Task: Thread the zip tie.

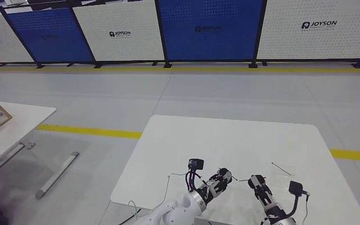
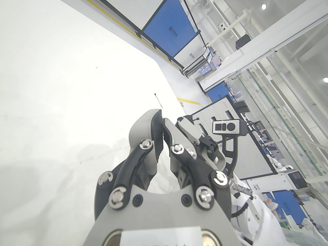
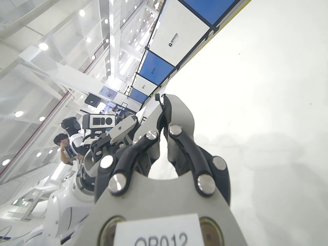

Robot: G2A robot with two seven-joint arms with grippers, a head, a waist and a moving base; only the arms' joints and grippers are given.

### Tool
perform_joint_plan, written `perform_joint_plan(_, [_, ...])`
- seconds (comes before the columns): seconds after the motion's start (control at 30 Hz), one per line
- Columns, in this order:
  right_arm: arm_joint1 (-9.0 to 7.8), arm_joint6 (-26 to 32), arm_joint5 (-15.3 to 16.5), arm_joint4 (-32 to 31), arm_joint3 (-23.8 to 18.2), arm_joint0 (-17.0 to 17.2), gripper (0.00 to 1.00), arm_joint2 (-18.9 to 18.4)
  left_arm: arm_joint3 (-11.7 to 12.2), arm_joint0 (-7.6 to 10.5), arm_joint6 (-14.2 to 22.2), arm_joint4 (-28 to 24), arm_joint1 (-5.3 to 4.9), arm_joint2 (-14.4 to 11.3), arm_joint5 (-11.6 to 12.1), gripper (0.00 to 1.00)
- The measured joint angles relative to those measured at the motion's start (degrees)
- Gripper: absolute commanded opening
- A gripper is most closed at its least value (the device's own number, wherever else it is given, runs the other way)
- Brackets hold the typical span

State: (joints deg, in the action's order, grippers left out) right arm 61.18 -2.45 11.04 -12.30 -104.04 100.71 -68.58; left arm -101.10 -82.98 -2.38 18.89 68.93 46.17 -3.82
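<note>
Treat this as the alignment step, tail to head, with no threading done yet by the look of it. Note the right tool (image 3: 163, 101) pinched shut on the tie (image 3: 157, 97), a short black end poking just past its tips. Note the left tool (image 2: 163, 119) pinched shut too, just beside the right one, both well above the near part of the bench (image 1: 225, 140). Cannot tell from the left wrist view whether gripping the tail or nothing. Read the faint line bridging the two tools in the top view as the tie's strap, probably. Do not confuse it with the spare strip (image 1: 282, 168) lying on the bench farther right, apart from both tools. Leave undecided the dark line (image 2: 158, 101) beyond the left tips: either that strip or the tail.

To do it well:
- Hold the right grip firm to stop the exposed end swivelling.
- Turn the wrists to bring tail and slot onto one axis, then feed straight and slowly.
- Grip the tail close to its tip, and expect a thin strap to bow if pushed from far back.
- Leave the slot uncovered by the pads.
- Stop and realign at any buckling rather than forcing.
- Once through, regrip past the head and pull.
</note>
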Motion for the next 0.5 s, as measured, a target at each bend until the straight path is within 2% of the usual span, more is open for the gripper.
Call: perform_joint_plan(0.5, [0.42, -1.38, 0.46, -0.50, 0.35, 0.21, 0.00, -0.09, 0.00, 0.00, 0.00, 0.00, 0.00, 0.00, 0.00, 0.00])
